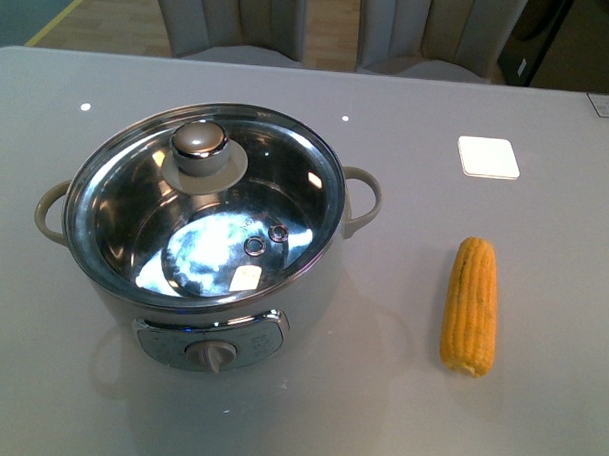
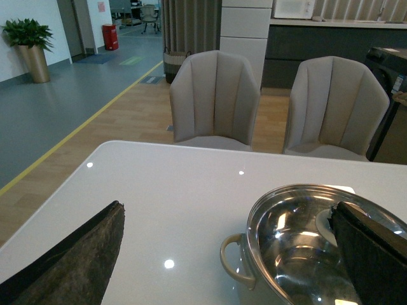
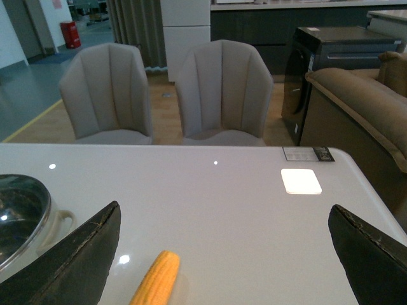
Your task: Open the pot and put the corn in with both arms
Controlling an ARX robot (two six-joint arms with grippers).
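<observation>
The white pot (image 1: 312,288) stands left of centre on the table, closed by its glass lid (image 1: 286,187) with the grey knob (image 1: 199,144). The corn (image 1: 471,306) lies on the table to the pot's right, apart from it, pointing away from me. Neither arm shows in the front view. My left gripper (image 2: 227,210) is open and empty, above the table beside the pot (image 2: 299,248), with both fingers short of the lid. My right gripper (image 3: 224,210) is open and empty, with the corn (image 3: 156,279) ahead of its fingers and lower down, untouched.
A white square pad (image 1: 488,156) lies on the table behind the corn. Two grey chairs (image 2: 216,95) stand past the far table edge. The pot's beige side handles (image 1: 363,200) stick out left and right. A brown sofa (image 3: 356,108) is off the table's right.
</observation>
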